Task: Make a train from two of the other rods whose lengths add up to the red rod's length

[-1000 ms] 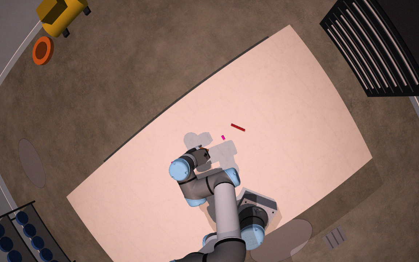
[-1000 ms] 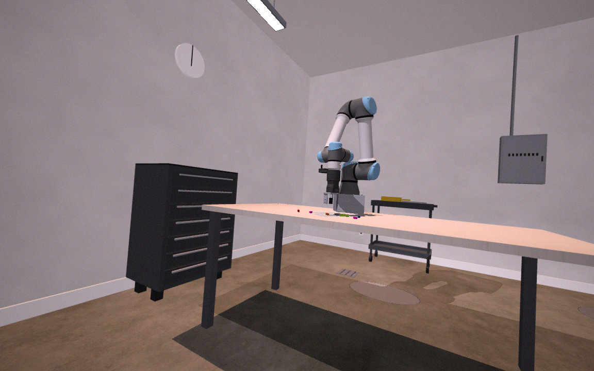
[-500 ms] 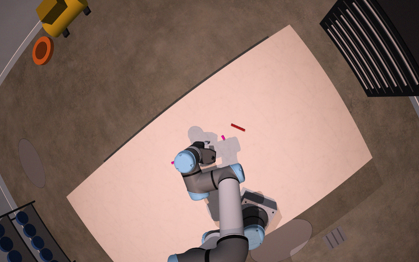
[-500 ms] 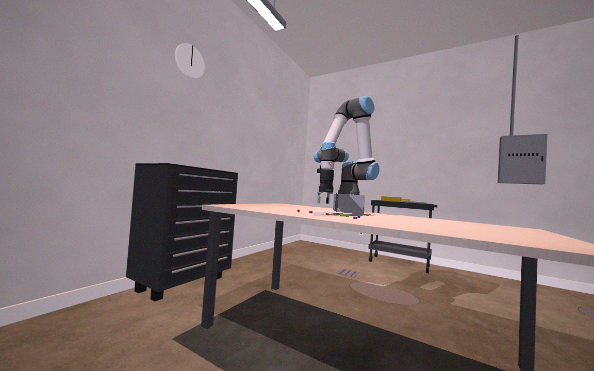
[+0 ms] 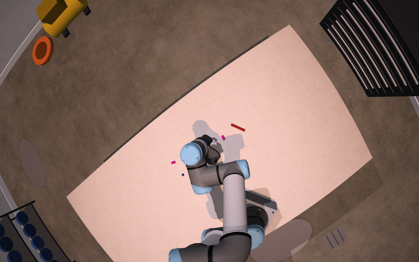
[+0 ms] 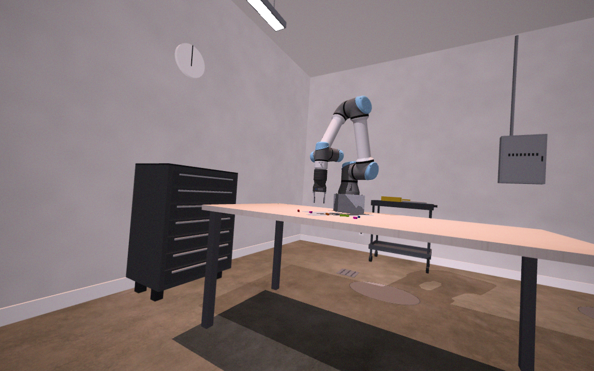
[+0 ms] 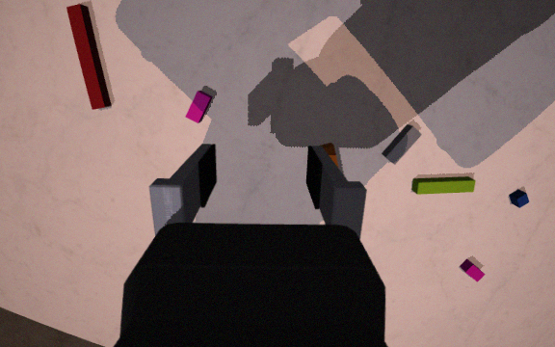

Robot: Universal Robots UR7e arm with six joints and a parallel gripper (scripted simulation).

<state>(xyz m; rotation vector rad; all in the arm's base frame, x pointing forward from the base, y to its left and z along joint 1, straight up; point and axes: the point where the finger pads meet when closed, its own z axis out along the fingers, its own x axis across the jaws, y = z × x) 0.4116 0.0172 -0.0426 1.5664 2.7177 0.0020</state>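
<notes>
My gripper is open and empty, held above the table; it also shows in the side view. In the wrist view the red rod lies at the upper left and a magenta rod lies to its right. An orange rod is mostly hidden behind my right finger. To the right lie a grey rod, a lime rod, a blue rod and a second magenta rod. All rods lie apart from each other. In the overhead view I see the red rod, a magenta rod, the other magenta rod and the blue rod.
The arm's base block stands on the table behind the rods. A black drawer cabinet stands beside the table's far end. The arm hides part of the table in the overhead view.
</notes>
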